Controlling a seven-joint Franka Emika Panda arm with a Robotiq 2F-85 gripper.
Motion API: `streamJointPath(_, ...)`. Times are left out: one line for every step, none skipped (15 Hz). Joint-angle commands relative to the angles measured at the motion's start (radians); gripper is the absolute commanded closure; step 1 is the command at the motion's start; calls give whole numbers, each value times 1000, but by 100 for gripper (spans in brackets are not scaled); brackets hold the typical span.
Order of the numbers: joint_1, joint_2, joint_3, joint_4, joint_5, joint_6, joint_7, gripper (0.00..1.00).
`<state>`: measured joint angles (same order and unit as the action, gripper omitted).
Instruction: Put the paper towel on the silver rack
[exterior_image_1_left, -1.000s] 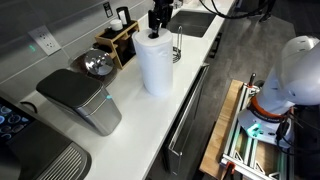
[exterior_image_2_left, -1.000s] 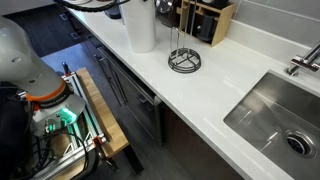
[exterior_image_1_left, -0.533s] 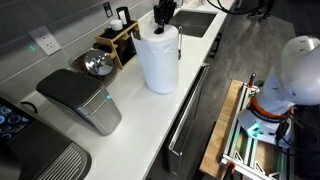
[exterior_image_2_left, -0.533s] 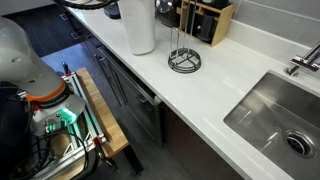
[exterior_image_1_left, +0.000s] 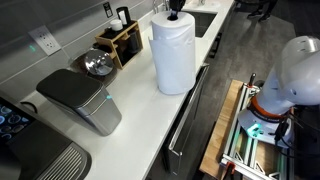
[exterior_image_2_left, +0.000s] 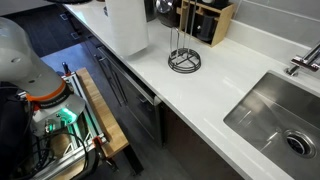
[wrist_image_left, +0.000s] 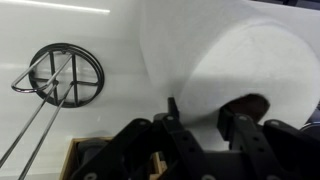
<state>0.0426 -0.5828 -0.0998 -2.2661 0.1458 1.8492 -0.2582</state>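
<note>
The paper towel is a large white roll, upright and lifted off the white counter, seen in both exterior views. My gripper is shut on its top rim. In the wrist view the gripper has one finger in the roll's dark core and one on the outside of the paper towel. The silver rack is a thin wire ring with an upright loop. It stands empty on the counter beside the roll and shows in the wrist view. In one exterior view the roll hides it.
A wooden caddy stands behind the rack near the wall. A metal bowl and a grey appliance sit further along the counter. A sink lies beyond the rack. The counter edge drops to cabinets.
The roll has risen off the counter with my gripper on it and now looks larger in both exterior views and higher in one. The rack has not moved.
</note>
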Motion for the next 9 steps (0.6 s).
streamJointPath(-3,2,2,1,1,-2,-1,60)
streamJointPath(-3,2,2,-1,1,-2,-1,60)
streamJointPath(3,-4,-4,8,4,-10,-22,85)
streamJointPath(0,-16,-5,25,-16,-29,-39,85)
streamJointPath(1,-28,-8,39,-30,-41,-60,85)
streamJointPath(-1,-47,-13,61,-47,-61,-86,85)
streamJointPath(0,-63,-21,84,-61,-85,-116,85)
streamJointPath(-2,-80,-30,115,-77,-115,-143,85)
streamJointPath(0,-90,-40,149,-91,-147,-171,85)
